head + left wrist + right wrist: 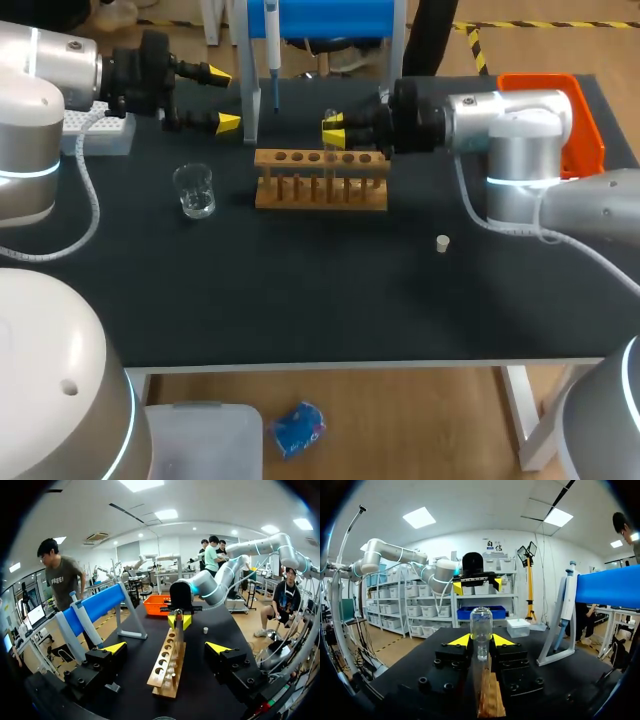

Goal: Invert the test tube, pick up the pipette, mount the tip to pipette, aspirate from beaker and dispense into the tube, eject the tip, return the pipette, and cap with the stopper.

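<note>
My right gripper [333, 131] is shut on a clear glass test tube [481, 625], which stands upright over the wooden rack [320, 182] with its rounded end up. In the right wrist view its yellow fingertips [460, 640] press the tube from both sides. My left gripper [225, 98] hangs wide open and empty behind the rack's left end, facing the right one. From the left wrist view, the rack [167, 667] lies ahead between the open fingers, with the tube [179, 632] in the right gripper [179, 621] at its far end. The pipette [272, 50] hangs on the blue stand [335, 18]. A small beaker [193, 190] is left of the rack. The white stopper [442, 242] lies right of it.
A white tip box [100, 127] sits at the far left under my left arm. An orange bin [572, 115] stands at the back right behind my right arm. The rack holds several pegs and holes.
</note>
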Tool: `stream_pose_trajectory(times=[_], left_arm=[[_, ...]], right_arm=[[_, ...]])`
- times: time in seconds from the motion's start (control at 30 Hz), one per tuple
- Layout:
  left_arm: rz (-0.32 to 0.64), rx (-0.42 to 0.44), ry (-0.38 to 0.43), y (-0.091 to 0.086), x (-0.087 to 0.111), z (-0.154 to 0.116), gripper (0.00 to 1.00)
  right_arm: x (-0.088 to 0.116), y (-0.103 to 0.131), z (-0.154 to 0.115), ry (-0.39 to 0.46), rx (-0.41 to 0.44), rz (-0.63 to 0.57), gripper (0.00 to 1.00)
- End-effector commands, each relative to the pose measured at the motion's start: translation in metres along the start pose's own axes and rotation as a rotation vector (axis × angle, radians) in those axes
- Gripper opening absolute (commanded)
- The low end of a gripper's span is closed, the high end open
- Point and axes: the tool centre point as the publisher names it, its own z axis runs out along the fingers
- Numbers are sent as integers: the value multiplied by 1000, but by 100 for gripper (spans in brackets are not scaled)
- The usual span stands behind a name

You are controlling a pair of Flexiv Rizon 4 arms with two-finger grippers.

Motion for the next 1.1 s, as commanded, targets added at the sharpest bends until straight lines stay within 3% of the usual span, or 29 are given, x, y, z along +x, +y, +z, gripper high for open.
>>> stream_pose_trajectory(times=[0.03,1.1], left_arm=[[-1,-2,2,-1,0,-1,100],[-1,-2,2,-1,0,-1,100]], right_arm=[[3,7,-1,-6,14,-6,0],[2,53,-6,-46,-9,-35,0]])
